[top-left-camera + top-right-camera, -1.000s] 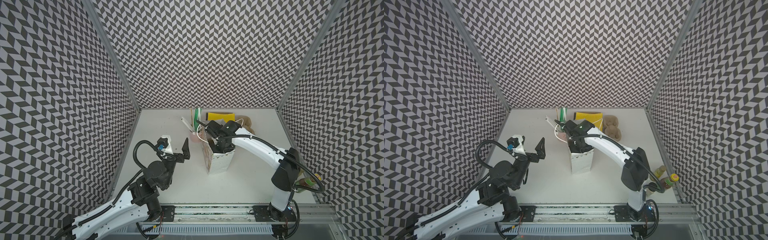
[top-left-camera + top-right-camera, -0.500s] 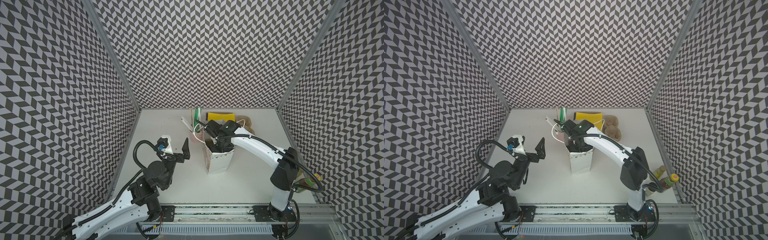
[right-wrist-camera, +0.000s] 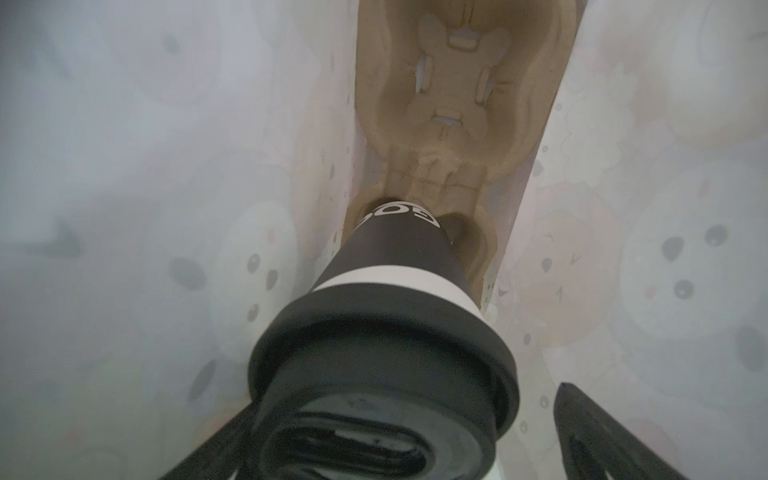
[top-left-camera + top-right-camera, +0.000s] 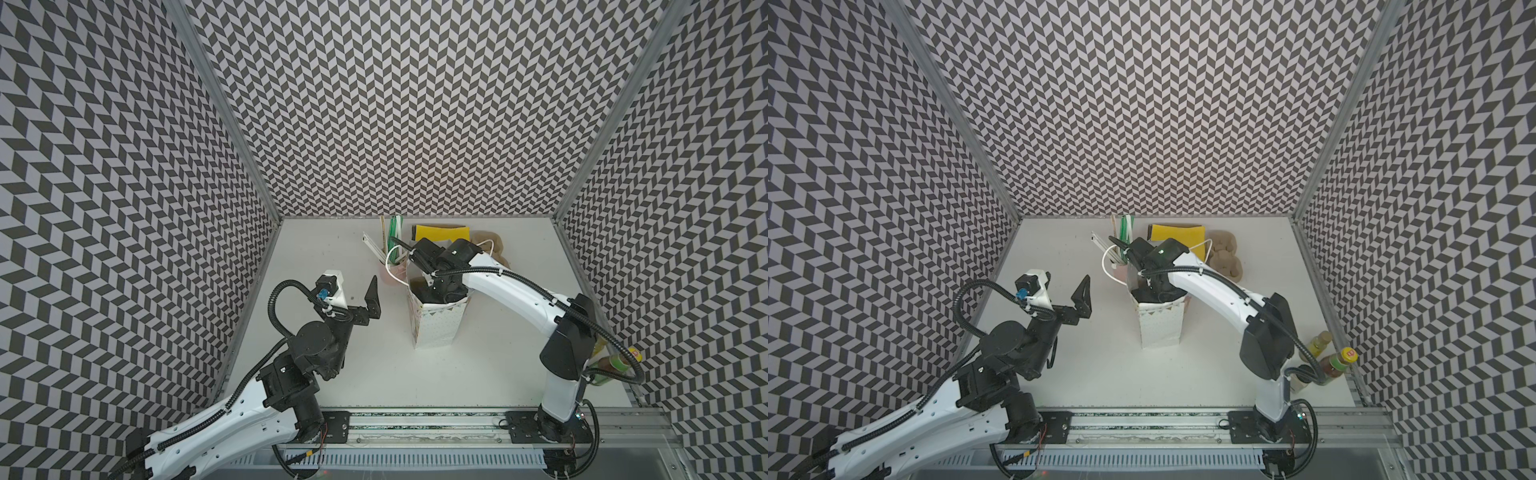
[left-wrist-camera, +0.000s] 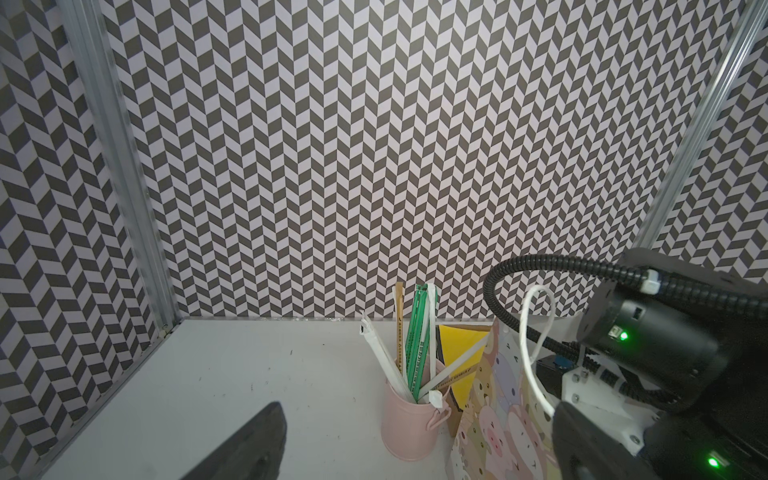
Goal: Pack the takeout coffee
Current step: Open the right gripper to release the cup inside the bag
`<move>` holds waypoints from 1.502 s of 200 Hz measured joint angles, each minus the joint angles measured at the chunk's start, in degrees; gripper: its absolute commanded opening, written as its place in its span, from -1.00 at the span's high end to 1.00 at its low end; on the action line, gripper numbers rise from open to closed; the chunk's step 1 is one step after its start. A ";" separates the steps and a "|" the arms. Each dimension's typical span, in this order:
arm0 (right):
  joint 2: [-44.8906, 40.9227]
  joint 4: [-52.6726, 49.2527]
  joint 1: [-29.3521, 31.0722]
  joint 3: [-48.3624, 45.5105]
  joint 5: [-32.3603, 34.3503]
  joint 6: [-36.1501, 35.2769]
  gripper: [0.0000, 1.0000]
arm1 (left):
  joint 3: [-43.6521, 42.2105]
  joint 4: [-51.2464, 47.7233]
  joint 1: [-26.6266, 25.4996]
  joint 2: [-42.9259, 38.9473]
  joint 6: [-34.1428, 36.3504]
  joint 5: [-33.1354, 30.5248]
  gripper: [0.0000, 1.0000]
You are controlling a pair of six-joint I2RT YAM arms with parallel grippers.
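Note:
The takeout coffee (image 3: 395, 257), a black cup with white lettering and a black lid (image 3: 382, 357), stands inside the white paper bag (image 4: 436, 324) (image 4: 1160, 328). Its base sits in a brown cardboard carrier (image 3: 453, 83) at the bag's bottom. My right gripper (image 3: 395, 436) reaches down into the bag's mouth (image 4: 432, 291) and is open. One of its fingers (image 3: 590, 428) stands clear of the lid with bag wall showing between; the other is partly hidden behind the lid. My left gripper (image 4: 353, 286) (image 4: 1059, 286) (image 5: 411, 440) hovers open and empty to the left of the bag.
A pink cup with straws (image 4: 388, 272) (image 5: 411, 424) stands right behind the bag's left corner. A yellow packet (image 4: 440, 230) and a brown cup carrier (image 4: 1225, 257) lie at the back. Bottles (image 4: 1329, 361) stand by the right arm's base at the right edge.
The right gripper's jaws have spread apart inside the bag and let go of the cup. The left arm has not moved.

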 measured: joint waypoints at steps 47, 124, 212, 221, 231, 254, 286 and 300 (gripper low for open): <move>0.00 0.00 0.00 0.02 -0.02 0.00 -0.98 | 0.00 0.00 0.00 0.33 0.04 0.02 -1.00; 0.00 0.33 0.04 2.40 1.05 0.02 -0.98 | 0.00 0.00 0.00 0.37 0.02 0.24 -1.00; -0.48 0.39 0.39 2.32 0.98 0.46 -0.99 | 0.00 0.00 0.00 0.74 0.02 0.61 -1.00; -0.68 0.48 0.39 2.51 0.98 0.68 -0.98 | 0.00 0.00 0.00 0.76 0.02 0.63 -1.00; -1.03 0.48 0.39 2.56 0.94 0.76 -0.99 | 0.00 0.00 0.00 0.81 0.02 0.63 -0.99; -2.08 0.35 0.39 3.50 0.68 1.01 -0.99 | 0.00 0.00 0.00 0.83 0.02 0.63 -1.00; -3.28 0.46 0.42 4.42 0.13 1.11 -0.98 | 0.00 0.00 0.00 1.11 0.02 0.63 -1.00; -3.52 0.44 0.42 4.35 0.15 1.11 -0.98 | 0.00 0.00 0.00 1.11 0.02 0.63 -1.00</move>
